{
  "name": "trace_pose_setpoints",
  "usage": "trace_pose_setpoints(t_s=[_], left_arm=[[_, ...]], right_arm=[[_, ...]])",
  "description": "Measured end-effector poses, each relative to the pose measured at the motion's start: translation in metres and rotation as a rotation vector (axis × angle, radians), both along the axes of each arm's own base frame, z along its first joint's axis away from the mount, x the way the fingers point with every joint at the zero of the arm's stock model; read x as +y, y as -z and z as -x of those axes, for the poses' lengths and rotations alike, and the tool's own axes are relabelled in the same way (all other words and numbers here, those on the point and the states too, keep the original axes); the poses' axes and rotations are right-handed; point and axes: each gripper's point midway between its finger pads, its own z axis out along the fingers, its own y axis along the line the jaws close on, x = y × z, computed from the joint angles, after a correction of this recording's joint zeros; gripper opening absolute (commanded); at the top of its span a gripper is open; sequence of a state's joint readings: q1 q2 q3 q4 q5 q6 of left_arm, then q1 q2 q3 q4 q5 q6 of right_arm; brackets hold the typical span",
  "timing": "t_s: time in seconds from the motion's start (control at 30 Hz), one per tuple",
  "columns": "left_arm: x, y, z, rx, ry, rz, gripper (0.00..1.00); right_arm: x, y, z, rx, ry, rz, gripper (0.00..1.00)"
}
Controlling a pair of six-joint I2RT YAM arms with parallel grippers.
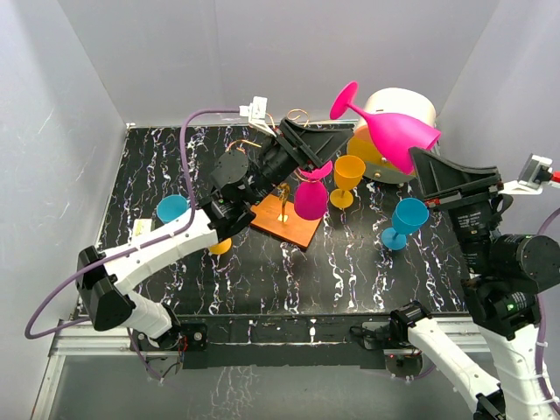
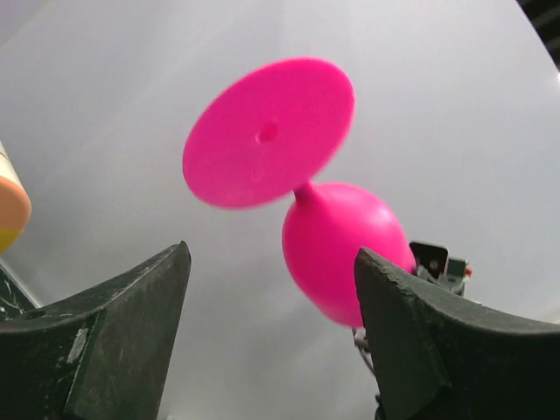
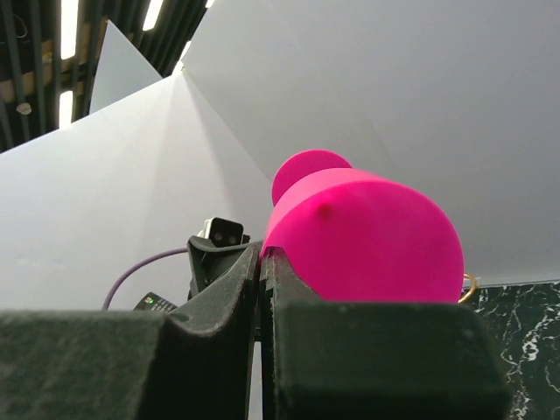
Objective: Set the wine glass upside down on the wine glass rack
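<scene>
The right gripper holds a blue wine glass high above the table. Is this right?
Not quite: the wine glass held high by the right gripper is pink, not blue. The top external view shows it, and the right wrist view too.

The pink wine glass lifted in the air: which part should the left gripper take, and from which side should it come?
On the raised pink wine glass, probably the thin stem, between foot and bowl. The right gripper grips the bowl end, so the foot end is free. The foot faces the open left gripper: come from there, jaws across the stem.
</scene>
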State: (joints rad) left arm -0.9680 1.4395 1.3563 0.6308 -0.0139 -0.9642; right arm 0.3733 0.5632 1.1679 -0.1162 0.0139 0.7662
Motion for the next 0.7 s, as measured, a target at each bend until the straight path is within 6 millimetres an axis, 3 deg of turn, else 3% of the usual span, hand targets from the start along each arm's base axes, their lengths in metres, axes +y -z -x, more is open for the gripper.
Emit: trace_pose_setpoints(t_s=[0.2,0.3,0.37,0.7], left_arm=[[-0.002,-0.004,-0.012,0.096,-0.061,0.075,0.66],[-0.005,-0.006,-0.009,0.112,-0.066,0.099,0.47],[-0.007,-0.007,-0.007,0.119,-0.071,0.117,0.4],[0.0,-0.024,-0.004,0.099,-0.107,0.192,0.42]], right_arm=[[0.012,0.005,0.003,0.007,-0.08,-0.006,0.0],[0.016,0.002,0.008,-0.005,-0.11,-0.006,0.0],[0.018,0.001,0.01,-0.01,-0.125,-0.006,0.0],[0.029,-0.003,0.02,-0.025,-0.226,-0.039,0.0]])
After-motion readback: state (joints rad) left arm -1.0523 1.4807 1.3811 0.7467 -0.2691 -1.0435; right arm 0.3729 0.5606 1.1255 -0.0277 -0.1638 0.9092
